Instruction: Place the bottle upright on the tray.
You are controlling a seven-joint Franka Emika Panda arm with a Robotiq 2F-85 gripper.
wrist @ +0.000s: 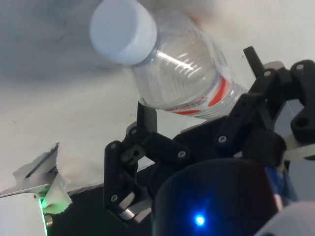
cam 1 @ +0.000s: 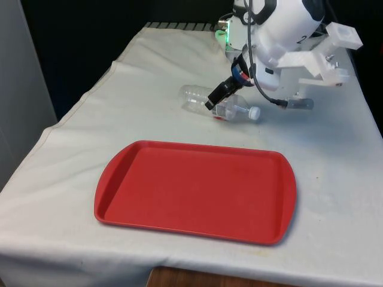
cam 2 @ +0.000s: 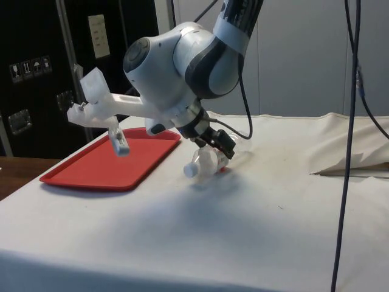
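The clear bottle (cam 1: 221, 103) lies on its side on the cloth (cam 1: 335, 179), beyond the red tray's (cam 1: 197, 191) far edge, its white cap (cam 1: 255, 112) pointing to the front view's right. The gripper (cam 1: 218, 95) straddles the bottle's middle. The wrist view shows what the front hides: the jaws are wide open, not clasping the bottle, near its red label (wrist: 216, 96). The side view shows the cap (cam 2: 189, 171) just above the cloth.
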